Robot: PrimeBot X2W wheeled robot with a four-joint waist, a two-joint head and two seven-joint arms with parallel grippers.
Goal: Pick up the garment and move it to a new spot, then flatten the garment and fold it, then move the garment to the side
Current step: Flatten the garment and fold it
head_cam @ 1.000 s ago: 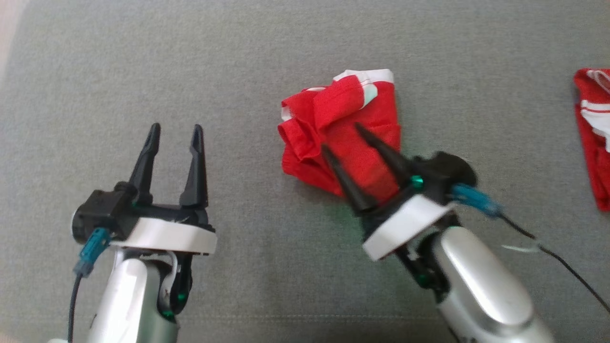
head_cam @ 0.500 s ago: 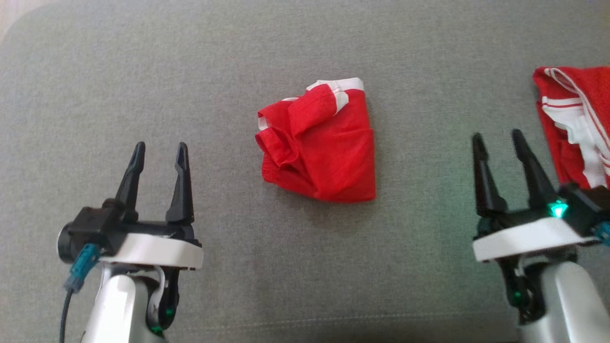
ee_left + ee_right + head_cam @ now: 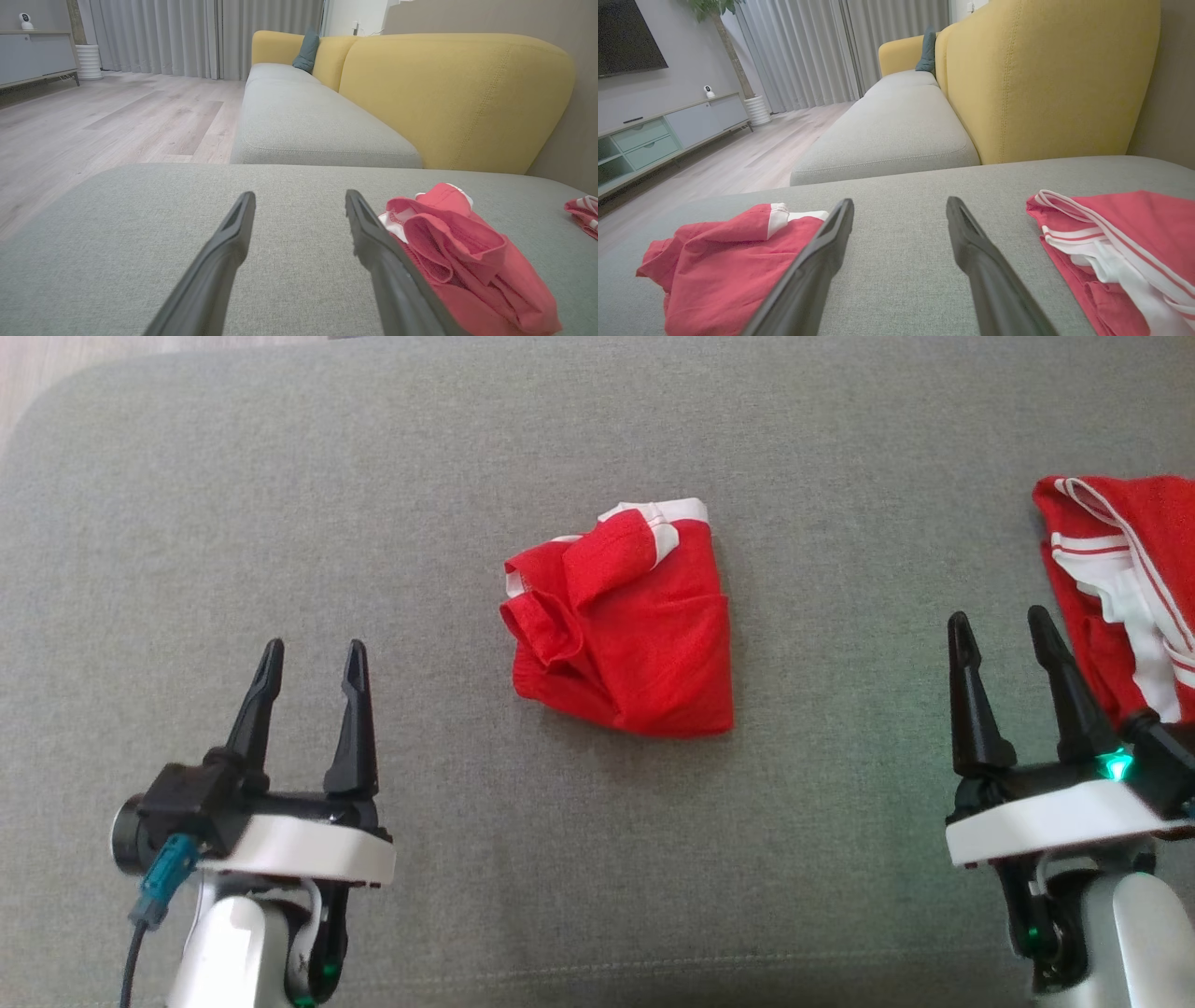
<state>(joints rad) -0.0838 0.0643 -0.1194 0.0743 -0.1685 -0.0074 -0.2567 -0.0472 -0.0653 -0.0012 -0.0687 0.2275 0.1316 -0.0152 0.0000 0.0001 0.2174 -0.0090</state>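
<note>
Head view: the dark fingers of the left gripper (image 3: 314, 649) and right gripper (image 3: 999, 616) are held spread and empty over the grey fabric cushion (image 3: 373, 476). Mid-cushion between them the crumpled red white-trimmed garment (image 3: 625, 625) is laid; another red striped garment (image 3: 1120, 588) lies at the right edge.

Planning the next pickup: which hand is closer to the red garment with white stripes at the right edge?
Right. The right hand sits just beside the striped garment. The left hand is far across the cushion, past the middle garment.
</note>
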